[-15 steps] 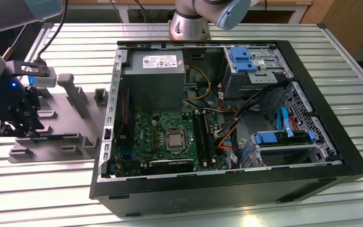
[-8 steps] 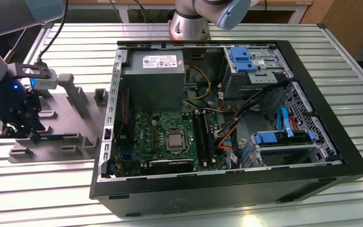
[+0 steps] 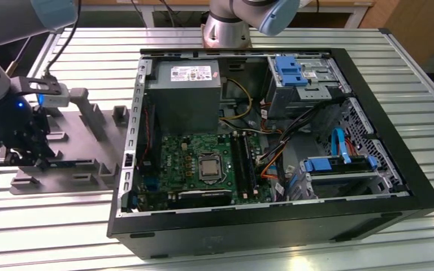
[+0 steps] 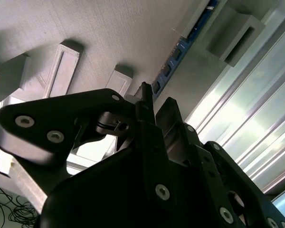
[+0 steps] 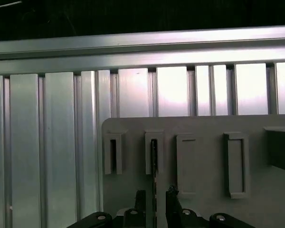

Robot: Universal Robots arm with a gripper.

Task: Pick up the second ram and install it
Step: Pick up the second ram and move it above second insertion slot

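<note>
No wording can be read except "DELL" on the green motherboard. A white label (image 3: 192, 73) with small coloured marks lies on the grey power supply (image 3: 183, 101), at twelve o'clock from the green motherboard (image 3: 202, 164); its print is too fine to make out.

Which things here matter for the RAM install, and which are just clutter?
Job: second ram, on edge in the gray holder tray; pincer, open astride it; motherboard's black slots.
Lying about: power supply; blue drive cage; cables.
</note>
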